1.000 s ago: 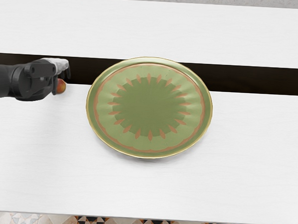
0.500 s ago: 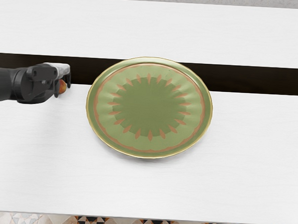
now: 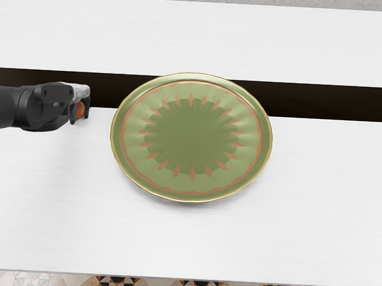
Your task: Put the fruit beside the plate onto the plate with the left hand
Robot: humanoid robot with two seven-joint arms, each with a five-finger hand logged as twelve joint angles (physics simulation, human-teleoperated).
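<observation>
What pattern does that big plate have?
The plate is green, gold-rimmed, with orange sunburst spikes around a darker centre; head view.

From where I stand only one arm shows, the left: a smooth, matte, near-black tubular forearm (image 3: 2, 107), much the same thickness along the stretch in sight. It swells into the left hand (image 3: 50, 107), a bulkier charcoal casing with rounded, moulded edges and a faint grey sheen on its upper curve. Along the top of the knuckles lies a pale grey, almost silver panel (image 3: 77, 88), flat and squared off at its end. The fingers (image 3: 86, 107) are short, dark and blunt-tipped; their joints are too small to make out.
</observation>
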